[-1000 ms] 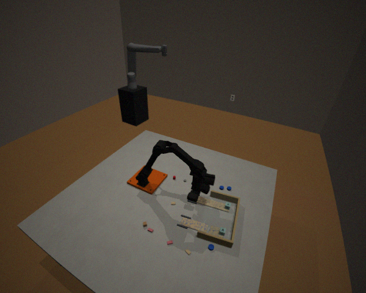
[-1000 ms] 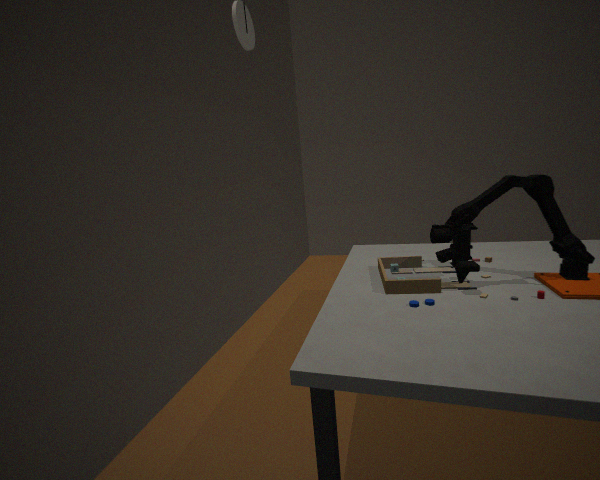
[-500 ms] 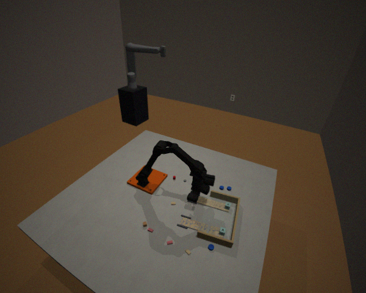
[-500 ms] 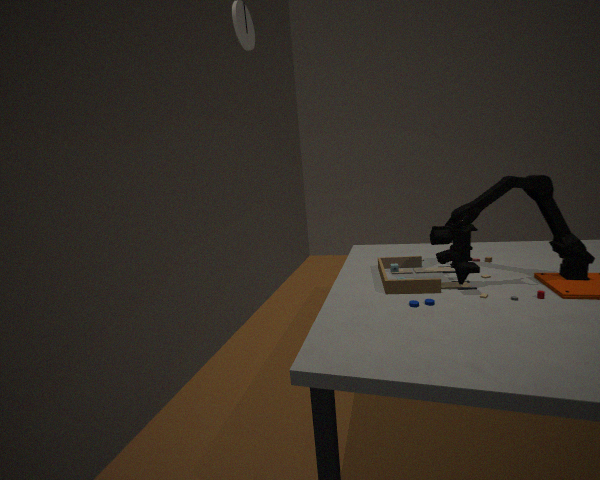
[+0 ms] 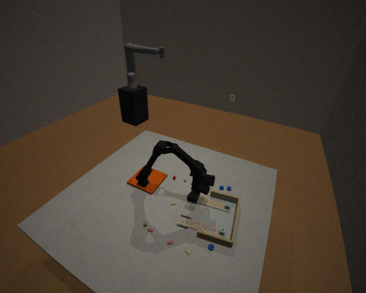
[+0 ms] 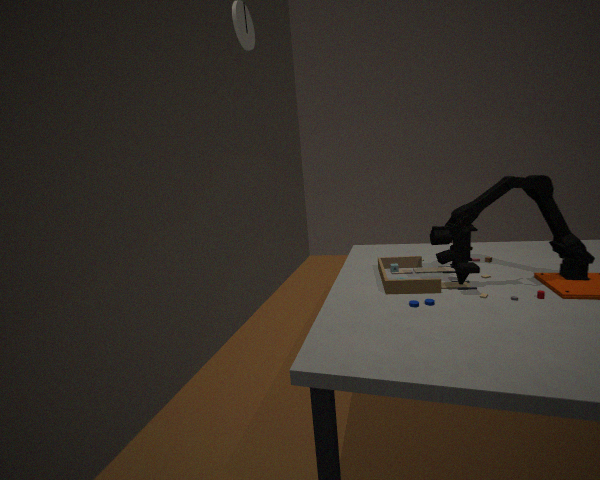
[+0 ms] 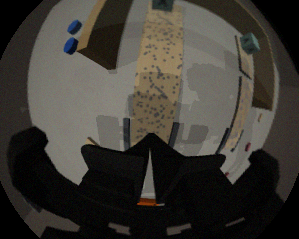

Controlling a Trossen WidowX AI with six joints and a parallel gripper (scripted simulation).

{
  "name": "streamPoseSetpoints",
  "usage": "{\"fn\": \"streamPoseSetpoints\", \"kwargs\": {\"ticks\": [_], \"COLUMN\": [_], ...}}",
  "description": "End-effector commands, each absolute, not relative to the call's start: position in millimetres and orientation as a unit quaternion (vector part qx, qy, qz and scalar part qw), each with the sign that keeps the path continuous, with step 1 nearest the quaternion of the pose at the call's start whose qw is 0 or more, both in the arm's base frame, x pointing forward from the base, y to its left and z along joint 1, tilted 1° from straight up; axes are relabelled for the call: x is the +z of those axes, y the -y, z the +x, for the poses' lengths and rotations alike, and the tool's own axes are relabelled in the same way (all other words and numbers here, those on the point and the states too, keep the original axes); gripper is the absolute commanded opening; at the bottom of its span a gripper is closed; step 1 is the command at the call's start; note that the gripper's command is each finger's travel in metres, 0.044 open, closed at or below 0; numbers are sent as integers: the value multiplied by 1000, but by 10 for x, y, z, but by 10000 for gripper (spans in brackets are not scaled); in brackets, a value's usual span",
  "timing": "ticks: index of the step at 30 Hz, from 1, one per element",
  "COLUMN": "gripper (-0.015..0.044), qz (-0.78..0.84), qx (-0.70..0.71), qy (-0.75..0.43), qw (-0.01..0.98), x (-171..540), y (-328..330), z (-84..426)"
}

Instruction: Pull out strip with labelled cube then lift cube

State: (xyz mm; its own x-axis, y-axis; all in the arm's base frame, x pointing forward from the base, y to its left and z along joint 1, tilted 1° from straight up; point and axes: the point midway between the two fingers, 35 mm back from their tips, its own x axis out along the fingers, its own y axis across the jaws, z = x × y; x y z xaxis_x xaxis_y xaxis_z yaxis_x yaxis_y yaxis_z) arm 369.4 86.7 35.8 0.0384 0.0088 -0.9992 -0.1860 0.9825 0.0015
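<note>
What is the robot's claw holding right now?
Nothing. The gripper is shut with nothing between its fingers, its tips down at the near end of the speckled strip.

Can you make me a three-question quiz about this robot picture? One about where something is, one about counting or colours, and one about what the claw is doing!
1. Where do the two pale blue cubes sit?
A. inside the wooden frame, on the strips
B. on the orange base plate
C. on the floor

2. How many blue discs lie on the table?
A. one
B. three
C. five

3. How is the gripper?
A. wide open
B. shut, holding nothing
C. shut on a cube

Answers:
1. A, each cube rests at the far end of a strip inside the frame.
2. B, two lie beside one frame arm, one by the other.
3. B, the fingers meet with nothing between them, low at the strip's near end.
</note>
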Motion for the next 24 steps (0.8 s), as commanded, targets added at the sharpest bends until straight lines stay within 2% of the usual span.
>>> {"fn": "streamPoseSetpoints", "kwargs": {"ticks": [1, 24], "gripper": [0, 0], "qz": [-62, -62], "qx": [69, 69], "qy": [-691, -691], "qw": [717, 717], "x": [347, 324], "y": [-874, -874], "z": [3695, 3696]}}
